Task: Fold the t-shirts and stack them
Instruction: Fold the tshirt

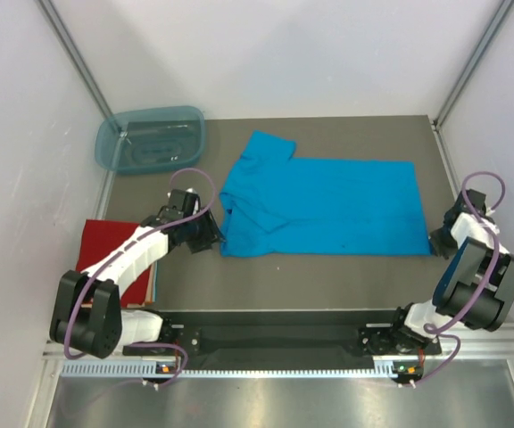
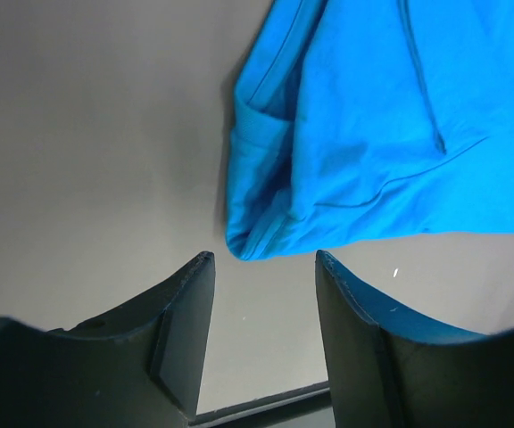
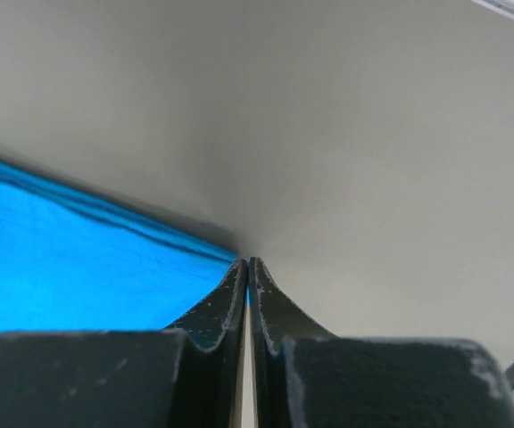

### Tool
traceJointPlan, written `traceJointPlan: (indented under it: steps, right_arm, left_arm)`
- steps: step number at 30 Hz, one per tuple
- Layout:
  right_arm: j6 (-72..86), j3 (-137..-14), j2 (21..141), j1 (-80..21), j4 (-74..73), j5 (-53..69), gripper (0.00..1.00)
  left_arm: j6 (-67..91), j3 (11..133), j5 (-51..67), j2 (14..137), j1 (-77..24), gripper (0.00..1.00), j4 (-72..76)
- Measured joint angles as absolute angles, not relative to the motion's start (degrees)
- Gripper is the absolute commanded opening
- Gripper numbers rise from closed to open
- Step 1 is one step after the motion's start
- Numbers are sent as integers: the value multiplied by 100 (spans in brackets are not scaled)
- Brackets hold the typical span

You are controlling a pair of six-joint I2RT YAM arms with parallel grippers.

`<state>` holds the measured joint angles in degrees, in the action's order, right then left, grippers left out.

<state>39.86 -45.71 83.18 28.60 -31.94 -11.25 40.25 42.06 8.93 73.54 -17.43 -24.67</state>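
The turquoise t-shirt (image 1: 328, 209) lies flat across the middle of the grey table, with its upper-left sleeve area folded over. My left gripper (image 1: 211, 234) is open just short of the shirt's near-left corner (image 2: 257, 241), and only bare table shows between its fingers (image 2: 186, 312). At the shirt's near-right corner my right gripper (image 1: 435, 239) is shut; in the right wrist view the corner of the blue cloth (image 3: 78, 259) shows at its tips (image 3: 247, 261). The red t-shirt (image 1: 105, 245) lies folded at the near left, partly under my left arm.
A translucent blue-green plastic tub (image 1: 150, 138) stands at the back left corner. White walls and metal frame posts (image 1: 467, 67) enclose the table. A black rail (image 1: 284, 316) runs along the near edge between the arm bases.
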Motion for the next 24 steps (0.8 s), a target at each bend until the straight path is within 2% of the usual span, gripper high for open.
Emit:
traceJointPlan:
  steps: [3, 7, 10, 12, 14, 18, 24]
  right_arm:
    - [3846, -4613, 8232, 2893, -3358, -1079, 34]
    - [3747, -4831, 8036, 2875, -3656, -1039, 36]
    - [3728, -5089, 7566, 2381, -3741, -1188, 35]
    - [3601, -5214, 7247, 1678, -3531, -1313, 36]
    - [3295, -5205, 6888, 513, -2919, -1341, 39]
    - [2327, -4991, 6687, -1345, -1400, -475, 42]
    - [611, -5437, 8173, -3232, -556, -110, 37]
  left_arm:
    - [4080, 4198, 893, 7354, -1745, 53, -2394]
    - [4060, 4213, 1002, 7354, -1747, 52, -2394]
    - [4029, 4403, 1120, 7461, -1728, 51, -2412]
    - [4021, 4635, 1238, 7640, -1671, 51, -2401]
    - [4040, 4858, 1387, 7841, -1551, 51, -2344]
    - [4209, 5199, 1865, 8239, -1181, 48, -2231]
    - [4663, 5137, 2569, 8477, -370, 47, -1804]
